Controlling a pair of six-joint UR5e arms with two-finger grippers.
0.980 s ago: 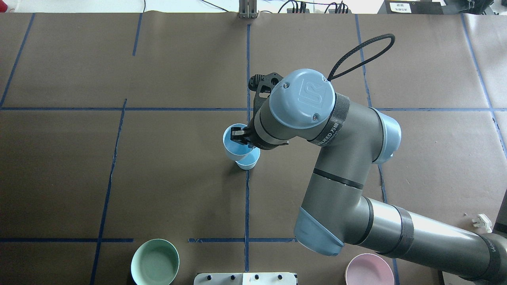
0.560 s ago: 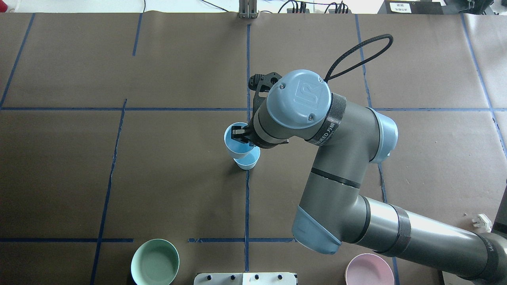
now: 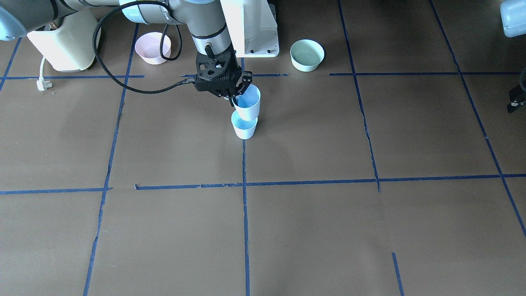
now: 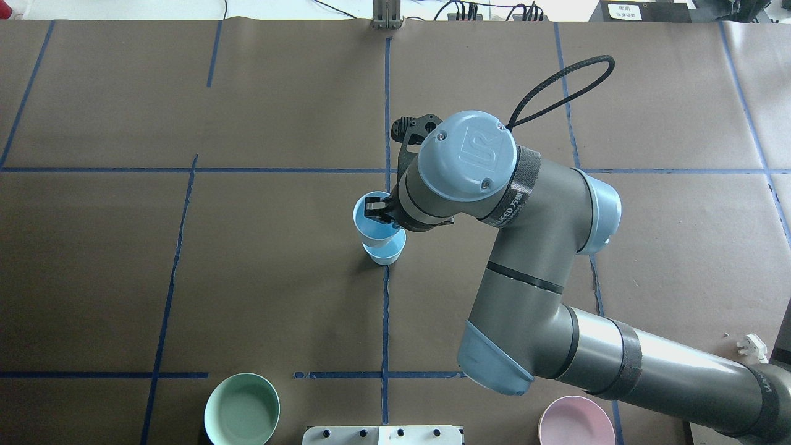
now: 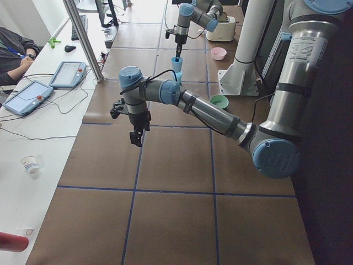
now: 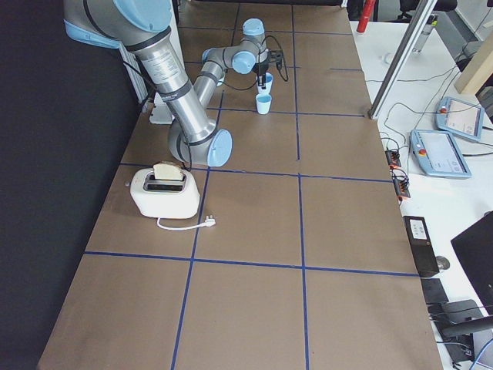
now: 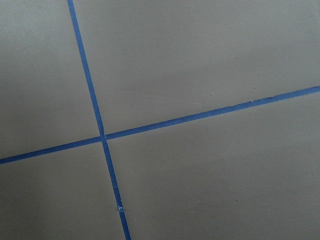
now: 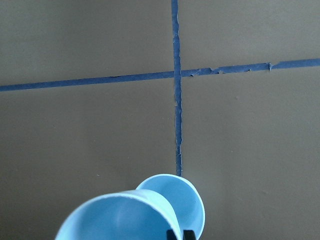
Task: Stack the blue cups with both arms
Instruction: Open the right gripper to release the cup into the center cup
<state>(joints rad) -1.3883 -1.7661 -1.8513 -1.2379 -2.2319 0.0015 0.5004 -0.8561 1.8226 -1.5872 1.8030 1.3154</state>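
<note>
My right gripper [image 4: 372,210] is shut on the rim of one blue cup [image 4: 375,227] and holds it upright in the air. This cup hangs just above the second blue cup [image 4: 387,252], which stands on the table's middle line, and partly overlaps it. The front view shows the held cup [image 3: 248,102] above the standing cup [image 3: 244,125]. In the right wrist view the held cup [image 8: 120,217] overlaps the standing one [image 8: 187,200]. My left gripper [image 5: 135,138] hangs far off over bare table, holding nothing; it is wide open.
A mint-green bowl [image 4: 241,409] and a pink bowl [image 4: 576,421] sit near the robot's base, left and right of the white pedestal [image 3: 250,28]. A toaster [image 6: 163,191] with its plug [image 4: 752,347] stands on the robot's right side.
My right gripper has shifted the held cup slightly to the right, closer over the standing cup. The standing cup and the bowls have not moved.
</note>
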